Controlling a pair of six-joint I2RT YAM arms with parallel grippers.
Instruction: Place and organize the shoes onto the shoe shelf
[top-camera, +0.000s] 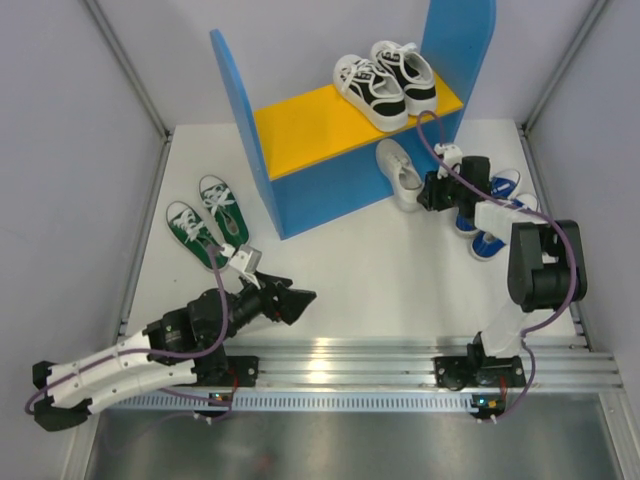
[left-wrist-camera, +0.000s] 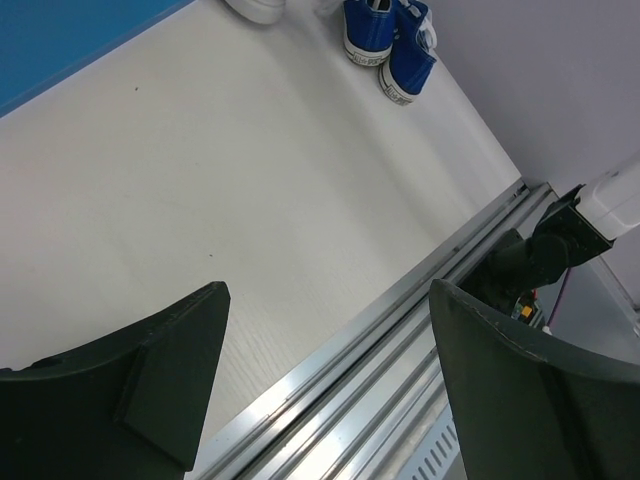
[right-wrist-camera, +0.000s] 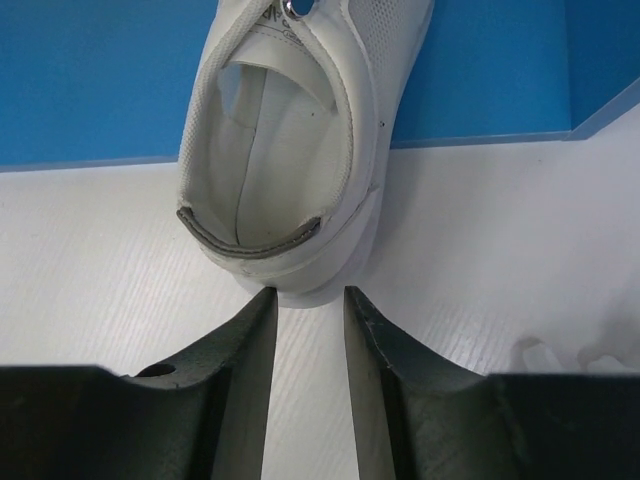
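Note:
The shoe shelf has blue side panels and a yellow board, and stands at the back. One white shoe lies partly on the shelf's blue lower board, its heel out over the table. My right gripper is just behind its heel. In the right wrist view the fingers stand a narrow gap apart, tips at the heel of the white shoe, with nothing between them. The blue pair lies beneath that arm. The green pair lies at the left. My left gripper is open and empty near the front rail.
A black-and-white pair stands on the right half of the yellow board. A metal rail runs along the near edge. The left wrist view shows the blue pair, the rail and the right arm's base.

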